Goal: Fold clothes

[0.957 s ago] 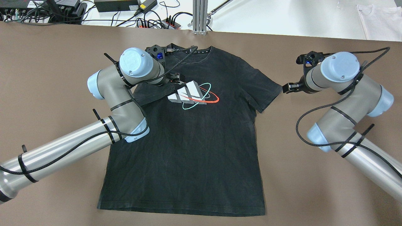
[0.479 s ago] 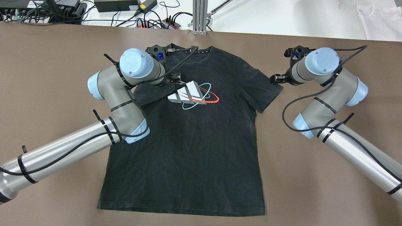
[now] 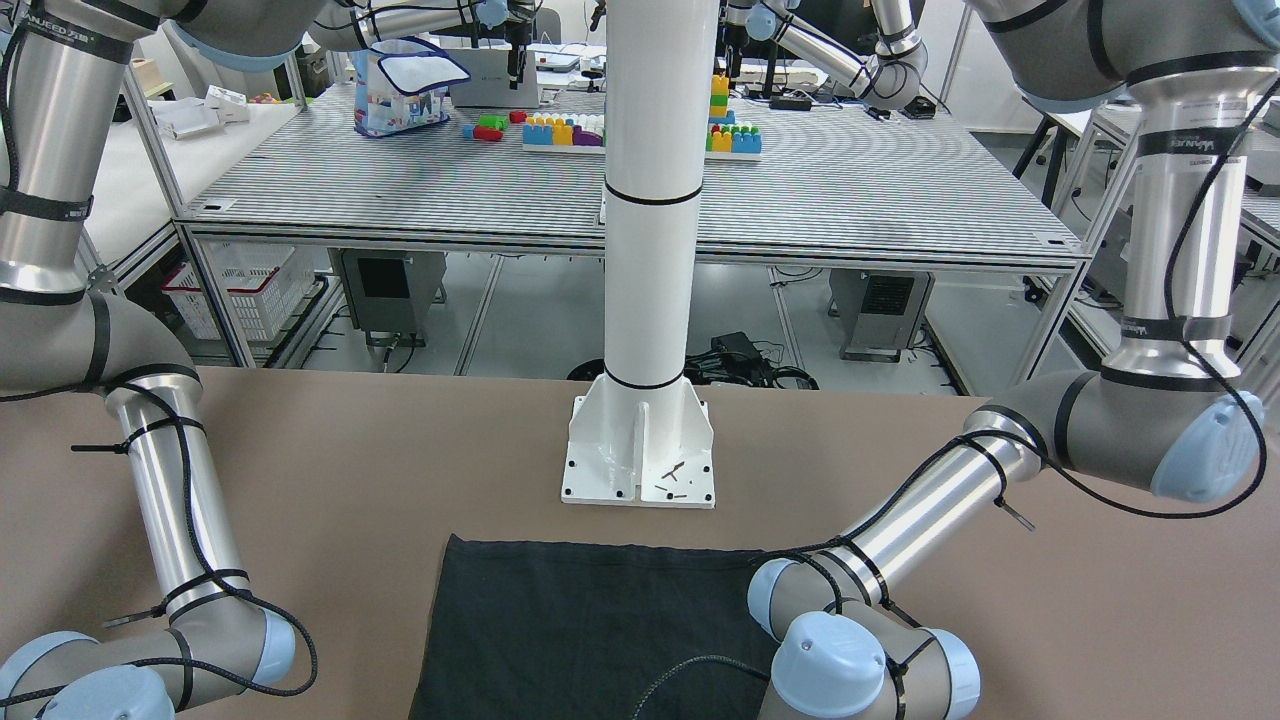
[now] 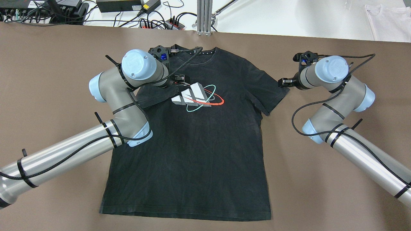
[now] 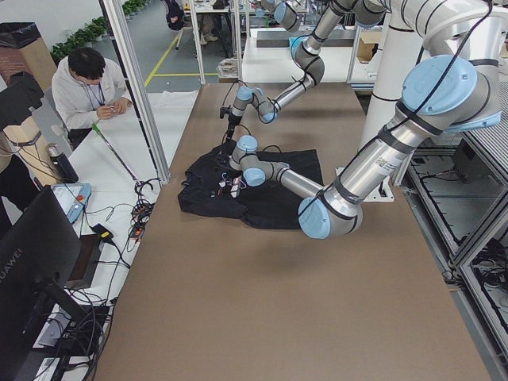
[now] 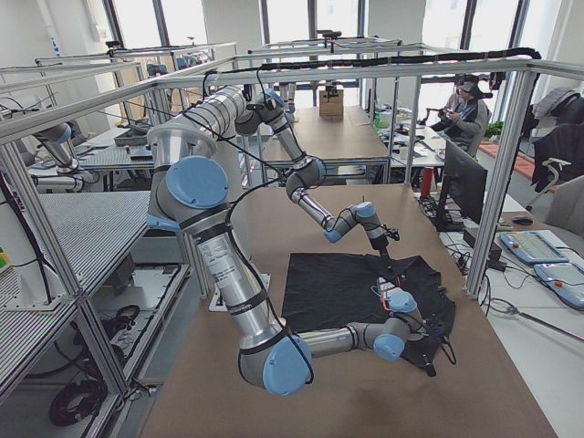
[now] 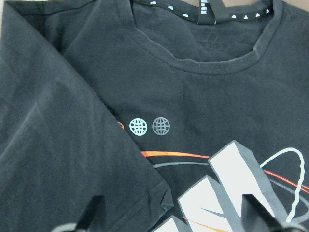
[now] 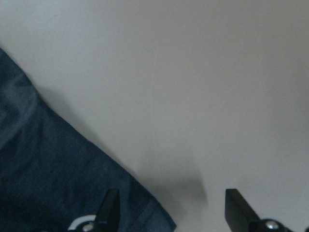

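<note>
The clothes are one black T-shirt (image 4: 192, 154) with a white, red and teal chest logo, lying flat on the brown table. Its sleeve on my left side is folded in onto the chest. My left gripper (image 4: 180, 81) hovers open over that folded sleeve's hem; in the left wrist view (image 7: 171, 212) the hem corner lies between the spread fingers (image 7: 94, 212). My right gripper (image 4: 285, 82) is open at the outer edge of the other sleeve; in the right wrist view (image 8: 171, 203) one finger (image 8: 111, 208) is over the sleeve corner (image 8: 48, 183), the other over bare table.
A white pole base (image 3: 640, 450) stands just beyond the shirt's hem (image 3: 580, 620) on the robot's side. An aluminium post (image 4: 204, 16), cables and power strips (image 4: 154, 22) line the far edge. A white garment (image 4: 388, 22) lies at the far right.
My right arm has swung in from the right, bringing its open gripper to the sleeve's edge, then moved lower. The left arm and the shirt have not moved.
</note>
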`<move>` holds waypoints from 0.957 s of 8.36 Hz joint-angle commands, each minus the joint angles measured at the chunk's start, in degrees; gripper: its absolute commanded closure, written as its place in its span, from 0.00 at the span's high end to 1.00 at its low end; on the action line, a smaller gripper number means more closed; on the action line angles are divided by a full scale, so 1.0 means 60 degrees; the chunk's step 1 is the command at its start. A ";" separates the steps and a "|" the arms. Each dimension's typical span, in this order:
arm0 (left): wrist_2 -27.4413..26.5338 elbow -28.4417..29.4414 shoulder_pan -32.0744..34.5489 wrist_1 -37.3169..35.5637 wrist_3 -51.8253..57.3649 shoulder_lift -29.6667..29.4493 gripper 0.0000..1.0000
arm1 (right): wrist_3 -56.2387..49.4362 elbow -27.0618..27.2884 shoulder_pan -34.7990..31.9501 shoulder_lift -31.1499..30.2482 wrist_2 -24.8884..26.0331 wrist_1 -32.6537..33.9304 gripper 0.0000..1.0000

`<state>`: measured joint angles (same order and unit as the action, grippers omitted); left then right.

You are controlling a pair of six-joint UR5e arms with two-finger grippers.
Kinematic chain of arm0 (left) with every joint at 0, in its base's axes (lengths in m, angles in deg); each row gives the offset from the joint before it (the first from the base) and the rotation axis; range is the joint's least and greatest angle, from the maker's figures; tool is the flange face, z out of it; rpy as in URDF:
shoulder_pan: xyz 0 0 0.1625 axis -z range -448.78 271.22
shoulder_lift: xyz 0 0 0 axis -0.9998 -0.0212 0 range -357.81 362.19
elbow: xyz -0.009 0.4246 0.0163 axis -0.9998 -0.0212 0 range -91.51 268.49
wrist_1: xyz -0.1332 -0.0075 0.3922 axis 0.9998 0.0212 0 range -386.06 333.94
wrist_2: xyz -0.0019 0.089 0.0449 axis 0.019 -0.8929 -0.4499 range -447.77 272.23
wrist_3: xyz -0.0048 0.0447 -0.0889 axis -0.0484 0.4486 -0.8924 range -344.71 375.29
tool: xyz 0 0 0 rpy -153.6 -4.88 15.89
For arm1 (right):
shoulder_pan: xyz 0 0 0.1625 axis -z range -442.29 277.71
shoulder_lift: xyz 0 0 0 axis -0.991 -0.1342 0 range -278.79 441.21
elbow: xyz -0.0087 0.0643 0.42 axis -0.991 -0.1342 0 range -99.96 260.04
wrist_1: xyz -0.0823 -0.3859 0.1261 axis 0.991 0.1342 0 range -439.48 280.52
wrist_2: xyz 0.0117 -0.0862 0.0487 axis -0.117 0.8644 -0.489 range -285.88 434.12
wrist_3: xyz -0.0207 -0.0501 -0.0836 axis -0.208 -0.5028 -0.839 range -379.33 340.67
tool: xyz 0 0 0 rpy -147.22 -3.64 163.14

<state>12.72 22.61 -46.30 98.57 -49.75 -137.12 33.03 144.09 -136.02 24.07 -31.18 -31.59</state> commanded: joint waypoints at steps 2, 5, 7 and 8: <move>0.0009 -0.0007 0.0009 0.0000 0.0014 0.0001 1.00 | 0.0312 0.0134 0.0166 -0.0159 0.0104 -0.0159 0.48; -0.0005 0.0007 0.0024 -0.0015 0.0014 0.0016 1.00 | 0.0326 0.0178 0.0181 -0.0174 0.0104 -0.0145 0.05; 0.0024 0.0007 0.0024 -0.0015 0.0029 0.0016 1.00 | 0.0602 0.0586 0.0181 -0.0145 0.0104 -0.0042 0.00; 0.0097 -0.0007 0.0082 -0.0015 0.0044 0.0016 1.00 | 0.0953 0.0821 0.0196 -0.0087 0.0089 0.0132 0.00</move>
<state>12.82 22.65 -46.13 98.48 -49.59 -137.07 35.90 146.65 -134.94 23.13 -30.56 -32.01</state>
